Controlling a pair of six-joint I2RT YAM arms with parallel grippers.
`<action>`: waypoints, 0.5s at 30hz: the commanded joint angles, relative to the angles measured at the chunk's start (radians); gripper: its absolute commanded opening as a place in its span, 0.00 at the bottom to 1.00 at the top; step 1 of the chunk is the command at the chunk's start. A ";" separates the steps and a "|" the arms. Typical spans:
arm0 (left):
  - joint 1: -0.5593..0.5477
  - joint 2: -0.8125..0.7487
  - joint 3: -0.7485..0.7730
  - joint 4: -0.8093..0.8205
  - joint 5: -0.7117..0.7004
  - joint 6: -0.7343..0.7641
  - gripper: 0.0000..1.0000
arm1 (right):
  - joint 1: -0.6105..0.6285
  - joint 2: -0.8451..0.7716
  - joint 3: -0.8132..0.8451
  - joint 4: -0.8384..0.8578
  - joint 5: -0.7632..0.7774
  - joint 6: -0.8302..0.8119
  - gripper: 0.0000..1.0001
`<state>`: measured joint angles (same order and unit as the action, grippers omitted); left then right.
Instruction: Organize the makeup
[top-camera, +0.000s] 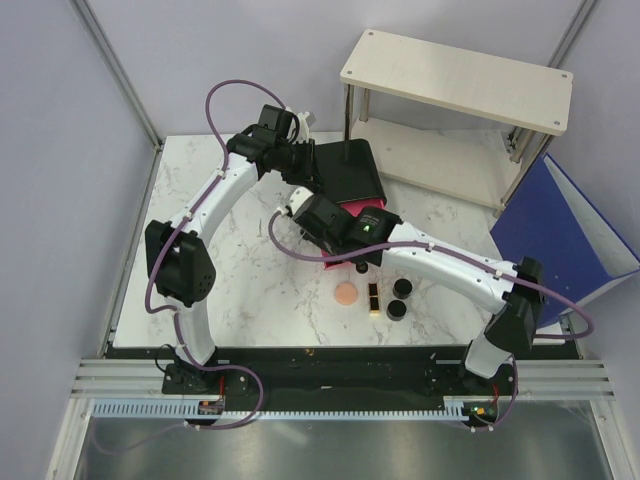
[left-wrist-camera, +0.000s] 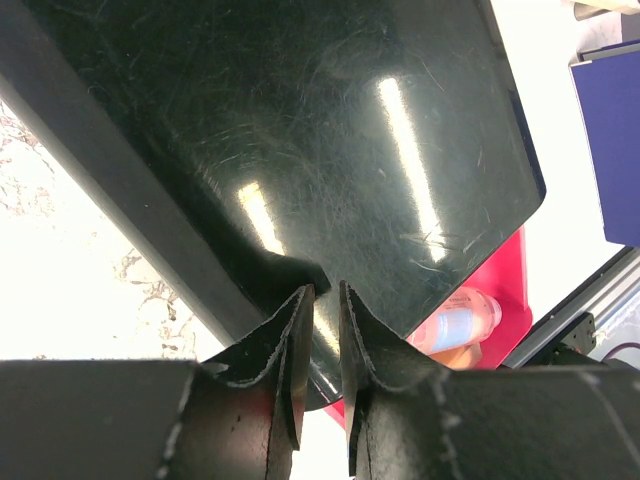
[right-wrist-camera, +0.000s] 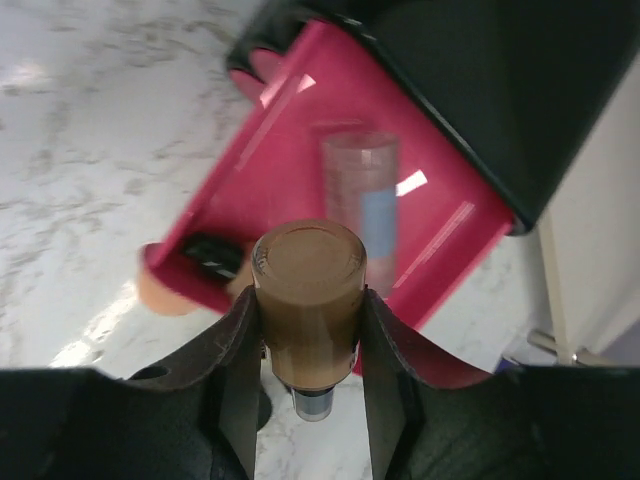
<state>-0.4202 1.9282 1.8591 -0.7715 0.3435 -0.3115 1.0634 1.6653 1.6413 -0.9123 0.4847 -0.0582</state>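
Closest to the lens, your right gripper (right-wrist-camera: 310, 300) has its jaws clamped on either side of a tan bottle (right-wrist-camera: 308, 270), which hangs upright between them with a small dark end showing below. Just beyond the bottle, the pink drawer (right-wrist-camera: 290, 130) stands pulled out from the black box (right-wrist-camera: 500, 80), and a clear tube (right-wrist-camera: 360, 200) with a blue label already lies inside it. You look to be at the placing step, with one bottle in hand, poised at the drawer's open front and not yet inside. Your next move calls for carrying the bottle over the drawer's front lip and lowering it into the free pink floor beside the tube, then parting the jaws only once it rests there, so it does not roll or knock the tube. Your left gripper (left-wrist-camera: 322, 300) sits at the box's edge with its jaws narrow, only a thin slit between them. You cannot tell whether they pinch the rim or merely brace it, so treat that arm as steadying the box and leave it where it is. Out on the bench (top-camera: 250, 280), a peach disc (top-camera: 346, 294), a black-gold lipstick (top-camera: 373, 296) and two black jars (top-camera: 402, 288) wait near the drawer's front, so several pieces are left to put away.
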 joint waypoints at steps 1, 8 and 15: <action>0.006 0.107 -0.089 -0.247 -0.104 0.075 0.27 | -0.117 -0.030 -0.049 0.101 0.158 -0.029 0.00; 0.006 0.107 -0.092 -0.245 -0.101 0.077 0.27 | -0.215 -0.010 -0.097 0.217 0.181 -0.034 0.00; 0.006 0.106 -0.098 -0.247 -0.107 0.081 0.27 | -0.226 0.028 -0.150 0.263 0.129 -0.014 0.00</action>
<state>-0.4202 1.9282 1.8572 -0.7704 0.3450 -0.3115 0.8364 1.6783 1.5150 -0.7147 0.6197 -0.0822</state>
